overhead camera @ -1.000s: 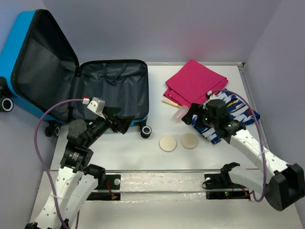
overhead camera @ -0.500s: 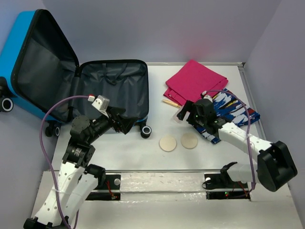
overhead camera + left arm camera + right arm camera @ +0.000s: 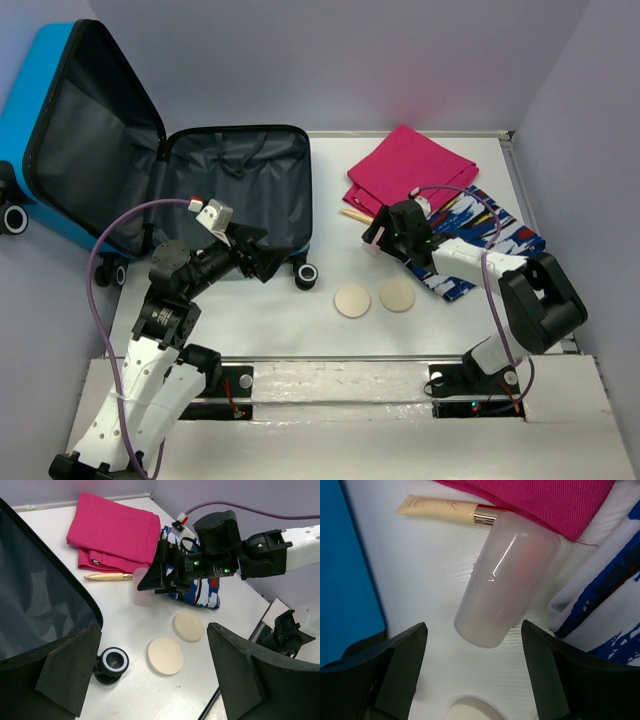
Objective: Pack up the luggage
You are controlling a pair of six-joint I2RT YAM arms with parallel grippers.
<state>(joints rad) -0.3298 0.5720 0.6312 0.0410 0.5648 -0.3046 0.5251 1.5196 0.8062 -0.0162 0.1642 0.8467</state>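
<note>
White tabletop [image 3: 330, 330] under plain lilac walls, and the luggage [image 3: 240, 195] sits at the back left, thrown wide open: lid leaning up against the wall, dark grey lining showing and, as far as I can see, nothing in it yet. So packing looks barely begun. Everything that could go in is out on the right: a folded pink cloth [image 3: 410, 170], a blue-white-red patterned folded cloth, two round beige discs [image 3: 352, 300], a cream tube with a gold cap [image 3: 440, 510] and a frosted bottle [image 3: 512, 575] lying on its side between the two cloths. Over to the right hand [image 3: 472, 630]: fingers spread, one either side of that bottle, not clamped on it, so I'd call this the reach for the first item. The left hand [image 3: 152, 630] is spread too, holding nothing, hovering by the luggage's near edge beside a black-and-white wheel [image 3: 112, 662]. Labels? A faint script runs along the tube, too small to read; the bottle is blank, and no brand shows on the luggage.
</note>
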